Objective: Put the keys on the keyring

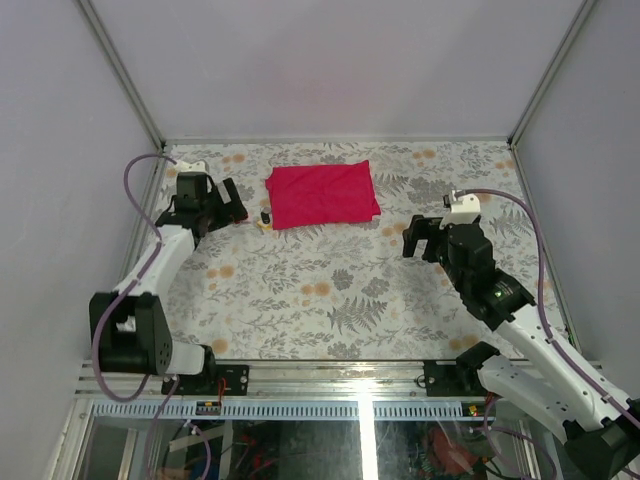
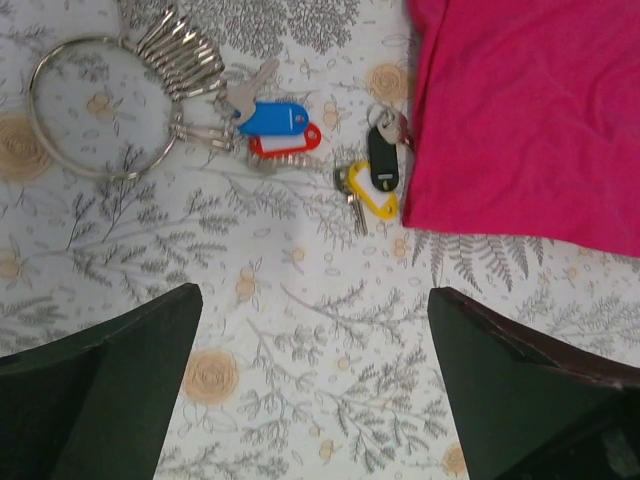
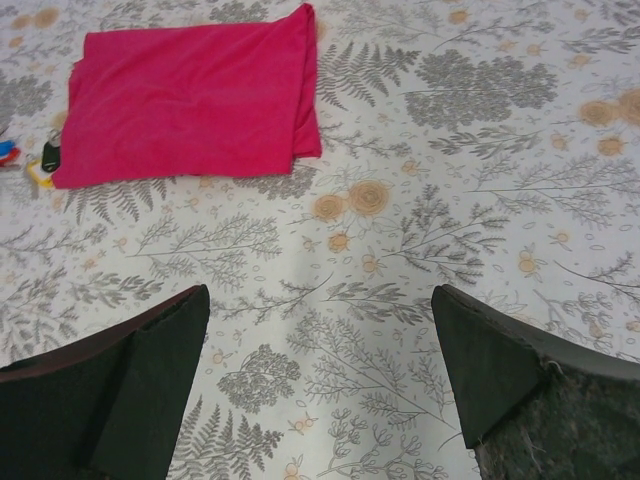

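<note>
The keyring (image 2: 95, 177), a large silver wire ring with several metal clips (image 2: 180, 55), lies on the floral table at the upper left of the left wrist view. A blue-tagged key (image 2: 272, 118) and a red-tagged key (image 2: 285, 145) lie against its right side; I cannot tell if they are hooked on. A black-tagged key (image 2: 383, 160) and a yellow-tagged key (image 2: 375, 195) lie apart, at the edge of the red cloth (image 2: 530, 110). My left gripper (image 2: 315, 400) is open and empty just short of them. My right gripper (image 3: 320, 390) is open and empty over bare table.
The red cloth (image 1: 322, 193) lies flat at the back middle of the table, with the keys (image 1: 265, 218) at its left corner beside my left gripper (image 1: 237, 205). My right gripper (image 1: 420, 238) is to the cloth's right. White walls enclose the table.
</note>
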Motion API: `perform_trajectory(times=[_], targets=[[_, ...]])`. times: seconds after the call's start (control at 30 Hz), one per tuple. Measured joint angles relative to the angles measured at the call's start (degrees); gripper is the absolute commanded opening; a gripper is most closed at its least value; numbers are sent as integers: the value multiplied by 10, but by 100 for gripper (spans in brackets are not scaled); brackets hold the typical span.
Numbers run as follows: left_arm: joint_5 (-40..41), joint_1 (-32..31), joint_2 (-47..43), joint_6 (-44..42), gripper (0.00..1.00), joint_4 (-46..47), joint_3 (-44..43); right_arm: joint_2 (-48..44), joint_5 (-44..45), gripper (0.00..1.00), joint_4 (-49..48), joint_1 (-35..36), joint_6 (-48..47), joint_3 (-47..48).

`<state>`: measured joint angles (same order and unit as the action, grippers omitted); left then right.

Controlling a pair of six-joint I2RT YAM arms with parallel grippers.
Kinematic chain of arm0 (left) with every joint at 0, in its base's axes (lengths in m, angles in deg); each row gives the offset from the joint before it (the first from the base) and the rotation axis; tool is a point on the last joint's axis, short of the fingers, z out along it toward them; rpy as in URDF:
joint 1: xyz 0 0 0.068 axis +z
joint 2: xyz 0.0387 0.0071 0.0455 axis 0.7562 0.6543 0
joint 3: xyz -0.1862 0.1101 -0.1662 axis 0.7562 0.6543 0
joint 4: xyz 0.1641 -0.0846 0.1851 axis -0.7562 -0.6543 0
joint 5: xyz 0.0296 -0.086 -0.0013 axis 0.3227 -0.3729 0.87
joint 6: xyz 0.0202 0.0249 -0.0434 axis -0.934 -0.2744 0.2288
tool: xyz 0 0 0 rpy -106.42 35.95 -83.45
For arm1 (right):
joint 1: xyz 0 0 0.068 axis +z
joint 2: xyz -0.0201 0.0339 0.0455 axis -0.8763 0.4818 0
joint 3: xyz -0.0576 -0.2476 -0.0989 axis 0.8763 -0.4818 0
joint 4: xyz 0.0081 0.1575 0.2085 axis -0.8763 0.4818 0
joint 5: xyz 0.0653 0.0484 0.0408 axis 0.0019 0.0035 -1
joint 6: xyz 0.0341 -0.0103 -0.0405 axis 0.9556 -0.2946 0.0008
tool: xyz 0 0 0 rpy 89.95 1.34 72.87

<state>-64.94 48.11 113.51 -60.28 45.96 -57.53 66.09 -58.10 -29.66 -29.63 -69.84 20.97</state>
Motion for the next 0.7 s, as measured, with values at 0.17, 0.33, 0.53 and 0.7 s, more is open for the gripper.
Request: perform_trajectory(times=[0.17,0.33,0.53,0.7], targets=[[5,6,131,-12,100,-20,-99,19,-34,99,5,0,2,12],[4,31,212,-13,100,-34,-139,33,-65,99,13,0,3,20],[-11,86,277,-19,100,-42,-171,29,-87,99,20,0,2,19],[-19,112,312,-24,100,-45,-195,29,-117,99,25,0,0,19]])
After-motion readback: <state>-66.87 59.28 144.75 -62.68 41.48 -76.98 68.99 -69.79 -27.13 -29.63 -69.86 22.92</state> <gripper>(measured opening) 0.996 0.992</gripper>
